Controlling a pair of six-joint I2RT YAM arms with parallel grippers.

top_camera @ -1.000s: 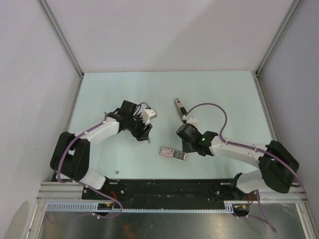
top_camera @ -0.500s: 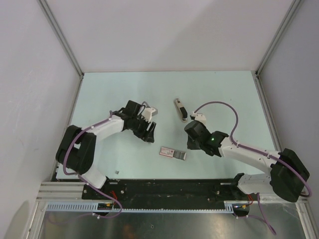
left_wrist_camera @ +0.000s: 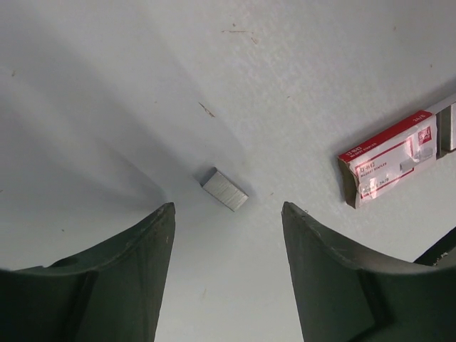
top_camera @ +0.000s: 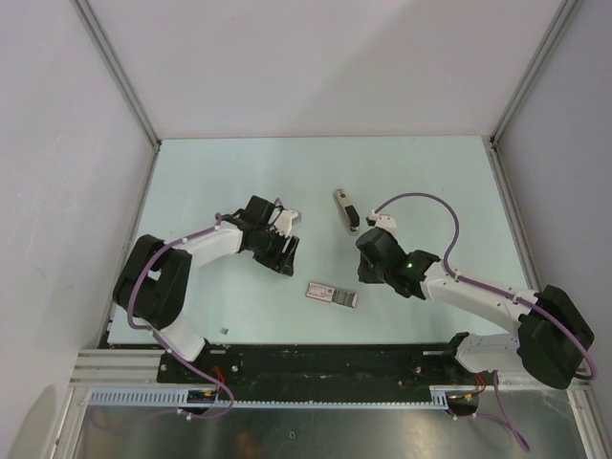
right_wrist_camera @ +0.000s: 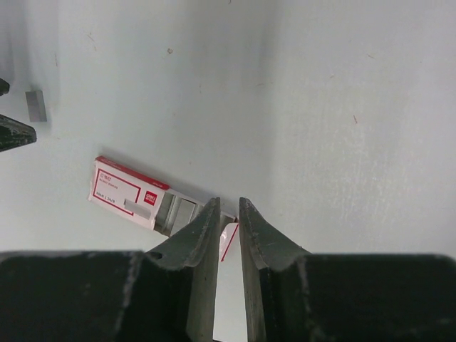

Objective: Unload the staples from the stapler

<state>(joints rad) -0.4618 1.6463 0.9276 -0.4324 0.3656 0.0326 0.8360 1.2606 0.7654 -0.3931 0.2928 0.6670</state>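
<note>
The stapler (top_camera: pixel 344 208) lies on the table at the back centre, apart from both arms. A short grey strip of staples (left_wrist_camera: pixel 224 189) lies flat on the table just ahead of my left gripper (left_wrist_camera: pixel 228 208), which is open, low and empty. The strip also shows in the right wrist view (right_wrist_camera: pixel 35 105). In the top view my left gripper (top_camera: pixel 285 253) covers that spot. My right gripper (right_wrist_camera: pixel 229 201) has its jaws nearly together with nothing between them. It hovers just right of the box, and in the top view (top_camera: pixel 366 275) it is in front of the stapler.
A red-and-white staple box (top_camera: pixel 332 294) lies open in front of centre, also in the left wrist view (left_wrist_camera: pixel 388 158) and right wrist view (right_wrist_camera: pixel 132 192). A tiny grey speck (top_camera: pixel 224 331) lies near the front edge. Walls enclose the table on three sides.
My right gripper has drawn back up and to the right, away from the box. My left gripper has shifted slightly toward the front, over the strip.
</note>
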